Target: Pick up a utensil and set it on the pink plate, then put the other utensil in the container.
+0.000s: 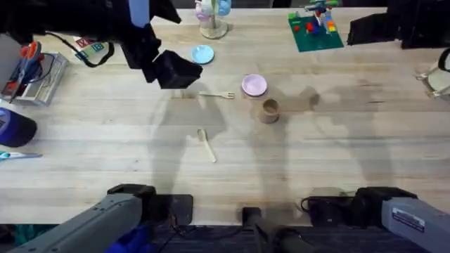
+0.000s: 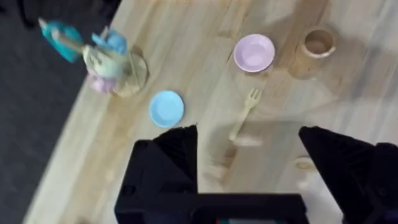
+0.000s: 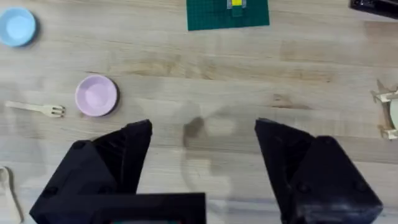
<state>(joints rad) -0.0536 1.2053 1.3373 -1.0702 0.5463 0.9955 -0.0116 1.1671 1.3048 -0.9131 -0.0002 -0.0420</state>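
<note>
1. Overhead: the left gripper [image 1: 184, 76] hangs above the fork [image 1: 218, 94], which lies bare on the table just beside the pink plate [image 1: 254, 85]; the spoon [image 1: 207, 145] lies apart, the container [image 1: 269, 110] near the plate.
2. Left wrist: jaws spread, empty; pickup not begun. Next: descend, straddle the handle.
3. Right wrist: the right gripper [image 3: 202, 146] is spread wide, idle.

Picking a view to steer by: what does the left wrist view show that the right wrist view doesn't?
Left wrist alone: the container and a toy stand near the table edge. Right wrist alone: the green board. Both: the fork, the pink plate and the blue plate, all apart on the table, with open fingers.
</note>
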